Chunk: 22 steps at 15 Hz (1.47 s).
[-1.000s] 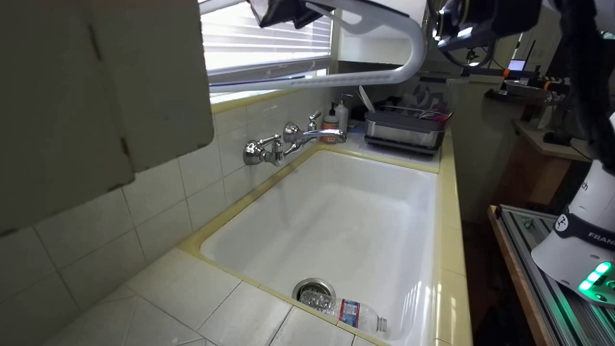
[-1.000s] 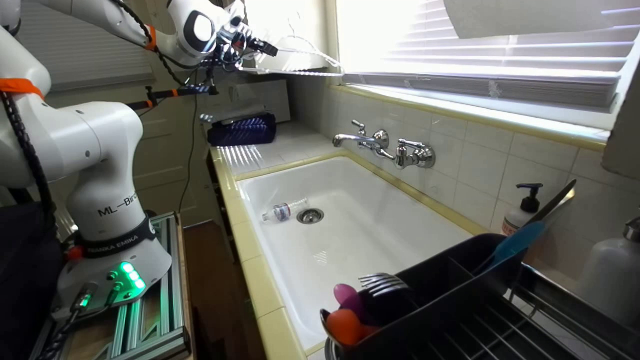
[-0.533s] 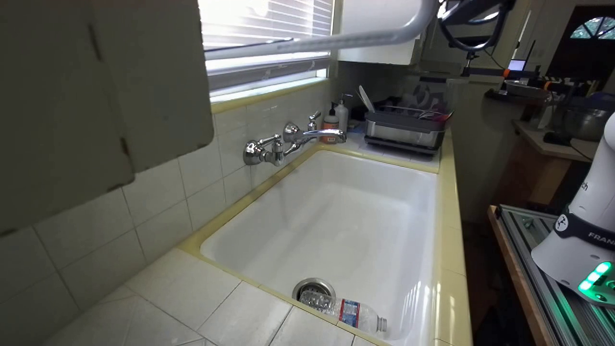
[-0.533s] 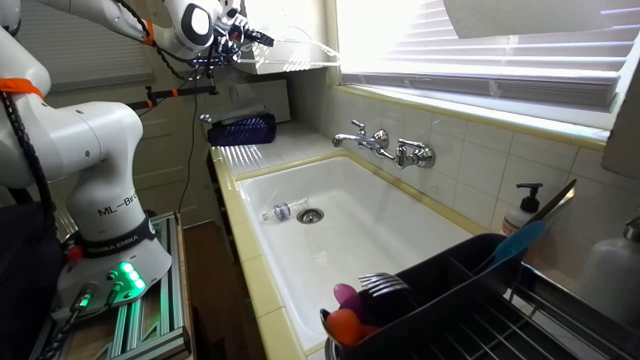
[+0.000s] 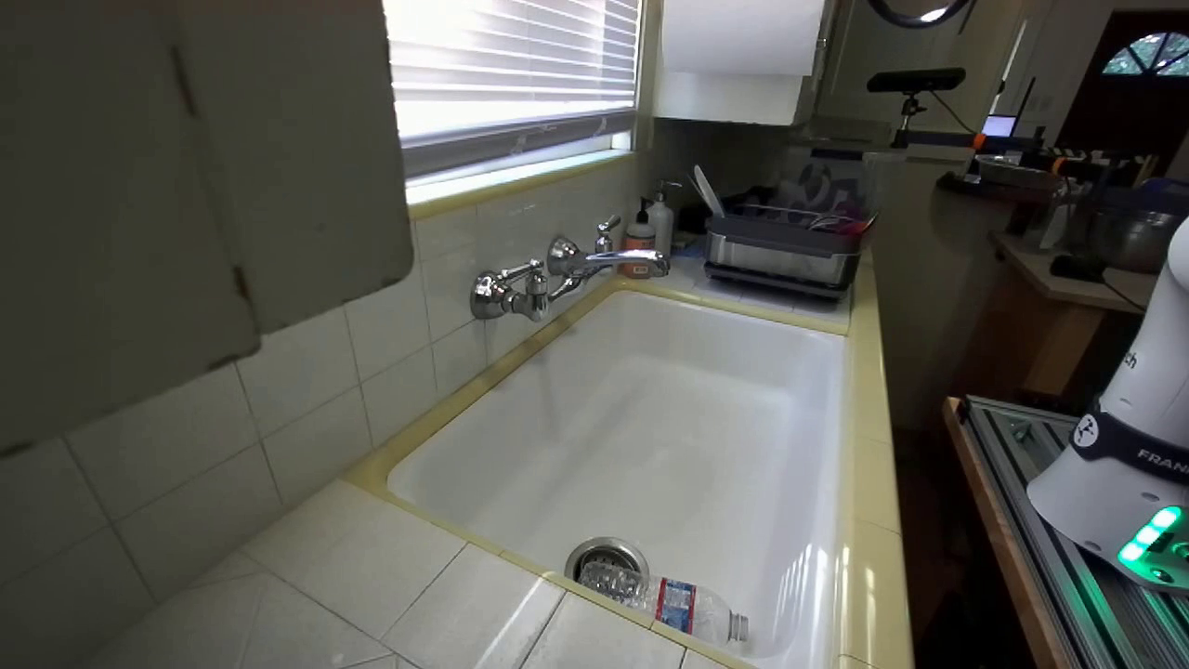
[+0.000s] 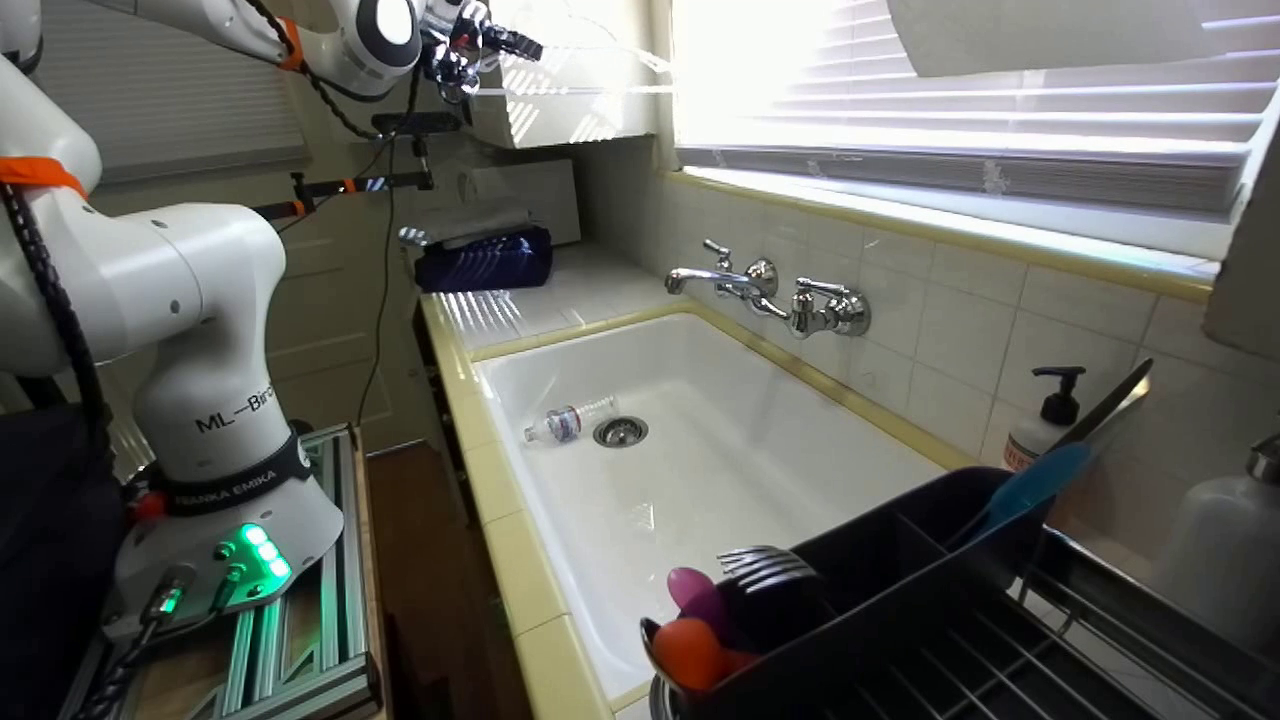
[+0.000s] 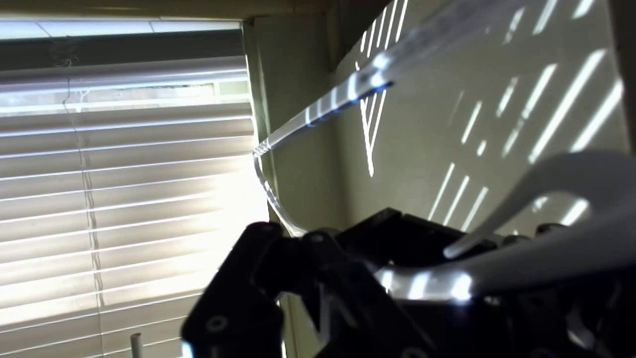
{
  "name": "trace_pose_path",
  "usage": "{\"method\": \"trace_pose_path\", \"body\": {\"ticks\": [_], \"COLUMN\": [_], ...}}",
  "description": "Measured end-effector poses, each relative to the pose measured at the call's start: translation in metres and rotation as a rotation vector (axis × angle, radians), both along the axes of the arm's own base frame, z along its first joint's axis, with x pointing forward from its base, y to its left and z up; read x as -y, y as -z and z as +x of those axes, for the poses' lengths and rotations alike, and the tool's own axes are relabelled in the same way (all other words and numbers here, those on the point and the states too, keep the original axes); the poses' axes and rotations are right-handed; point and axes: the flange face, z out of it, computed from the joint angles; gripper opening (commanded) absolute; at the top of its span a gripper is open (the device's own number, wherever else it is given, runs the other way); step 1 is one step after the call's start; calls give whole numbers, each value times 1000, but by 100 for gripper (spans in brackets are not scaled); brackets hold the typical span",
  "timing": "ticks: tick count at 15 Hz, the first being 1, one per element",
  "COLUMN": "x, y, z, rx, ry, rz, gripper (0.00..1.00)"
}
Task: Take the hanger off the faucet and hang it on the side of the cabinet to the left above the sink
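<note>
- One hand (image 6: pixel 520 43), held high, clamped on a bar of the hanger (image 7: pixel 323 108); exact contact lost among dark parts in the wrist view.
- One hanger, pale, in mid-air, its rounded shoulder toward the window blind (image 7: pixel 134 199). Gripped near a curved notch (image 7: pixel 591 171), presumably to leave the hook free for hanging. Hook not identified with certainty; in an exterior view the bars (image 6: pixel 600 91) are faint beside the glare.
- One cabinet (image 7: pixel 422 144), sunlit side panel facing the hanger. Probable destination, which would explain the height of the hand. Top cut off; whether panel and hanger touch cannot be told.
- One faucet (image 5: pixel 608 262), chrome, on the wall above the sink (image 6: pixel 720 450), bearing no hanger: taking-off judged complete, hanging-up outstanding.
- One plastic bottle (image 6: pixel 562 425), on its side in the sink, beside the drain (image 6: pixel 622 432); no evident part in the work.
- One dish rack (image 6: pixel 920 575), cropped in an exterior view, on the tiled tabletop (image 5: pixel 353 557) at the sink's end away from the cabinet; seemingly placed there for draining.
- One robot base (image 5: pixel 1096 497), at the edge of an exterior view from which the hanger is absent.
</note>
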Motion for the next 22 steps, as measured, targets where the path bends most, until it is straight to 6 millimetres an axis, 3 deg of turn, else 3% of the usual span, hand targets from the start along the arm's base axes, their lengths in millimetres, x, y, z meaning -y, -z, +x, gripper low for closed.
{"method": "trace_pose_path", "body": {"ticks": [3,14,22], "x": [-2,-3,-6], "y": [-10,-12,-39], "z": [-1,-1,-6], "rx": [14,21,84], "ry": [-4,-8,-28], "rz": [10,8,-8], "gripper": [0,0,0]}}
